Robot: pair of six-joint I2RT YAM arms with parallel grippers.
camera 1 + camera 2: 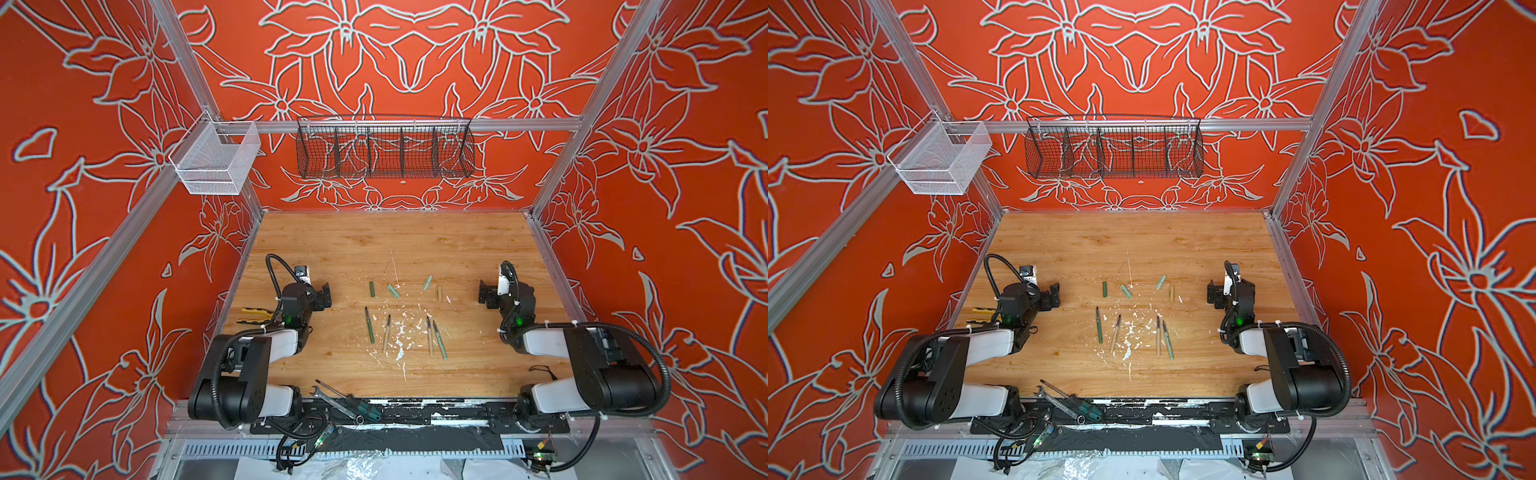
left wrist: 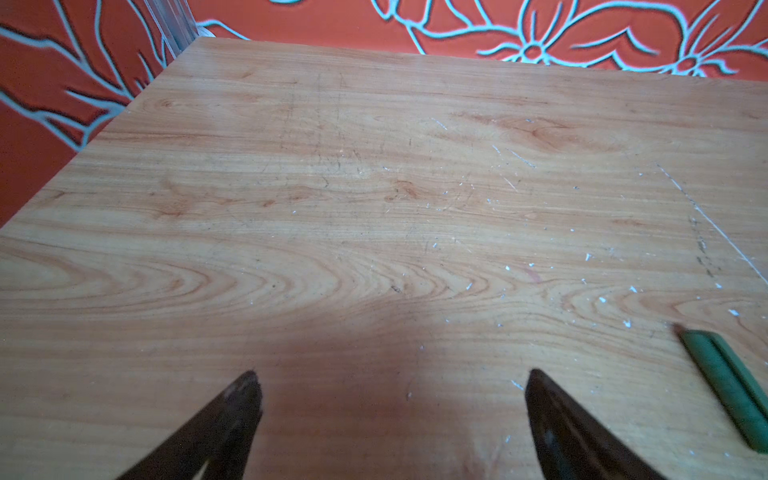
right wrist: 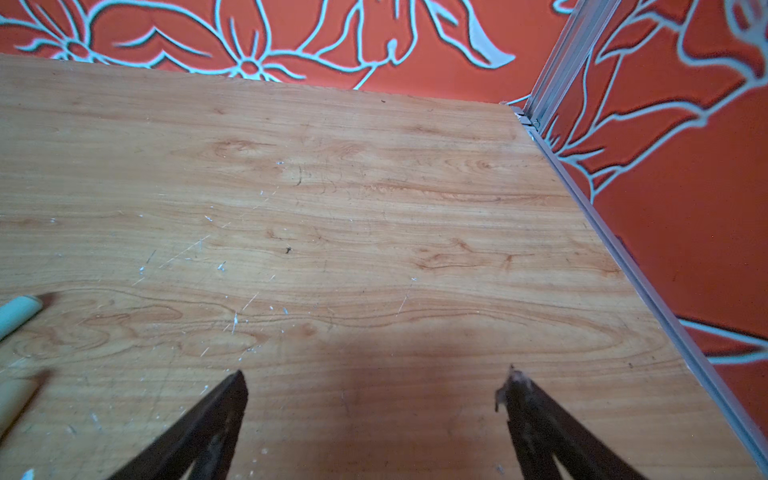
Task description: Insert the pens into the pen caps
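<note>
Wrist views show both end effectors [image 2: 392, 374] [image 3: 376, 372] spread wide, empty, over flecked wooden table [image 2: 332, 208], red walls [image 3: 665, 187]

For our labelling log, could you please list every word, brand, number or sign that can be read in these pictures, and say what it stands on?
No text can be read in any view.
Wrench at the table's front edge: a faint pale marking along its shank in both top views, too small and blurred to read.
Pens and pen caps: no print can be made out.
</note>
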